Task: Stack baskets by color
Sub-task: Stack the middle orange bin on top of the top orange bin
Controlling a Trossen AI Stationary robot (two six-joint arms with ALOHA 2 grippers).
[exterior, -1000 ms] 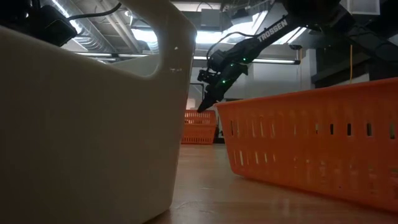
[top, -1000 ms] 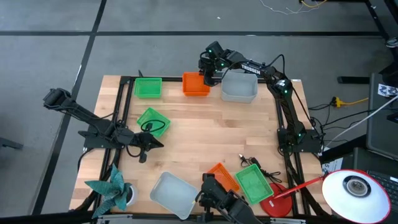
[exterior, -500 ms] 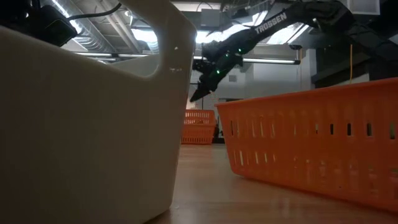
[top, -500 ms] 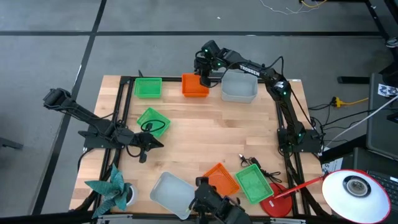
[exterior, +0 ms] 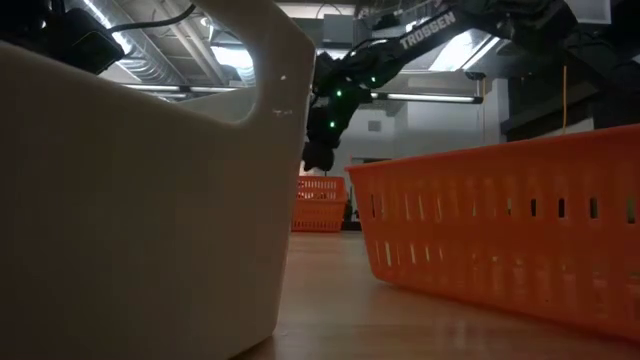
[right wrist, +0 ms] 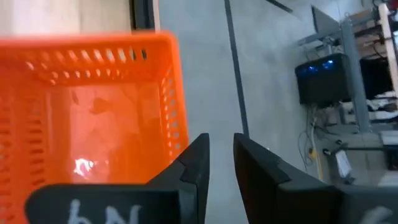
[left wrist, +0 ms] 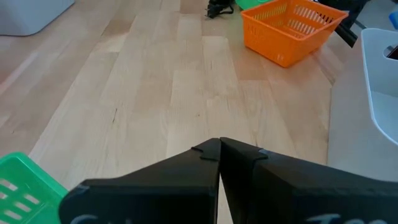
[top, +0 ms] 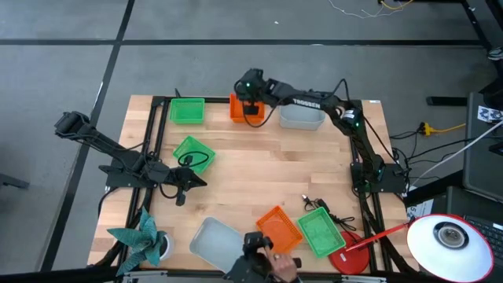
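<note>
Counter: pale wood planks, black frame.
Baskets: perforated plastic, rectangular, all empty; far orange basket on the far edge between a green basket and a grey basket.
Right end effector: above the far orange basket, fingers slightly apart, grasping nothing.
Left end effector: clenched, empty, beside a tilted green basket.
Near edge: grey basket, orange basket, green basket.

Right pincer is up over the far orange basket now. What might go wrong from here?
1. The right pincer hangs over the far orange basket at its far side; a descent could strike that rim rather than straddle it.
2. A person's hand is at the near edge beside the near orange basket, inside the workspace.
</note>
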